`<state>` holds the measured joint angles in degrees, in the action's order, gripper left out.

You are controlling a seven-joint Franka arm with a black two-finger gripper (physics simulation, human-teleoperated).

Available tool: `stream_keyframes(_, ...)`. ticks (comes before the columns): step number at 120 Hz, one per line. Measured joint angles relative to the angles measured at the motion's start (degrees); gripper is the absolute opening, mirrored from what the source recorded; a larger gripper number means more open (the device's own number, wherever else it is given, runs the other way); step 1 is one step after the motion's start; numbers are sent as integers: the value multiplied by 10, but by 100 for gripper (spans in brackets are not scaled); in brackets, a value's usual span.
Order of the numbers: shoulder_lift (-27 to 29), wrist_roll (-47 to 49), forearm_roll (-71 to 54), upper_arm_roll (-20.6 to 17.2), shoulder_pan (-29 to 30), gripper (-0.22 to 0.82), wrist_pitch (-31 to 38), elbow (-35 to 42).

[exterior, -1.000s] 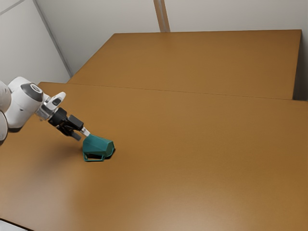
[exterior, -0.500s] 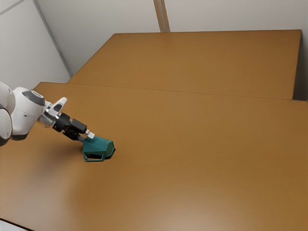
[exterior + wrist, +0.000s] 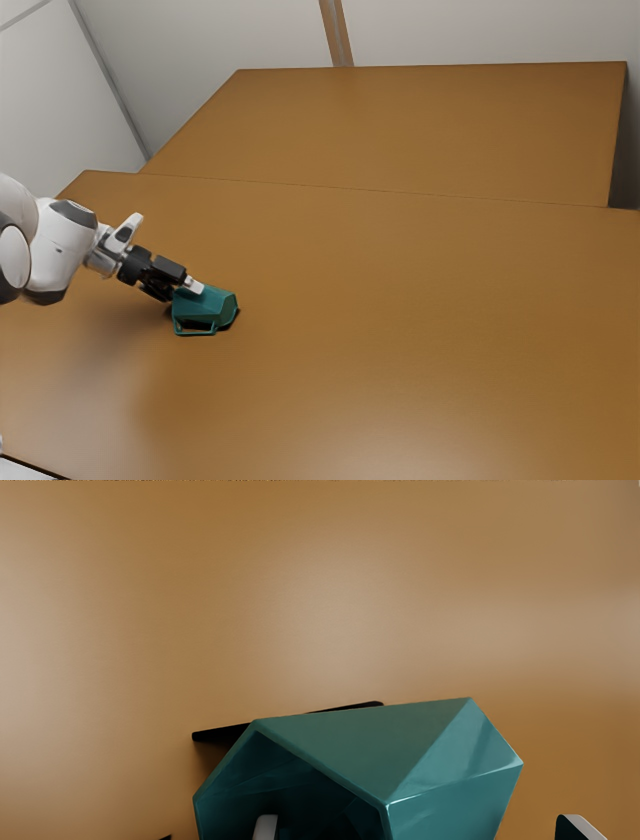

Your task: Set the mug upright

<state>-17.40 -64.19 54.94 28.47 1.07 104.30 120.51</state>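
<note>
Teal and faceted, the mug (image 3: 212, 306) lies on its side on the table (image 3: 400, 350), toward the exterior view's left, with its open mouth facing the gripper (image 3: 184, 290) and its base toward the exterior view's right. Its handle (image 3: 194, 333) sticks out low, near the tabletop, on the side facing that camera. The gripper's fingers are wide apart: in the wrist view one fingertip (image 3: 266, 828) is within the outline of the mouth, while the other (image 3: 579, 827) is outside the mug, with a strip of table showing between it and the teal wall. That wall stands between the two fingers, unpinched. Past the mug's far edge a dark strip (image 3: 220, 732) pokes out; whether it is handle or shadow, I cannot tell. The white arm (image 3: 65, 245) comes in from the exterior view's left, sloping down to the mug.

Orange-brown and smooth, the table carries a soft shadow below the arm and pale glare. A thin seam (image 3: 380, 190) parts it from another brown surface (image 3: 430, 130) beyond. Pale walls (image 3: 220, 30) rise behind, one bearing a brown upright strip (image 3: 337, 32). At the exterior view's lower left corner is a light patch (image 3: 22, 472) with a black edge.
</note>
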Motion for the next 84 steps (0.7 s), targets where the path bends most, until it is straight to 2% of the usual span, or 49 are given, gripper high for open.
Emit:
stream_keyframes(28,-6,-7,18,0,0,55,-9,0)
stream_keyframes(84,-11,-15,52,0,1,25,-32,5)
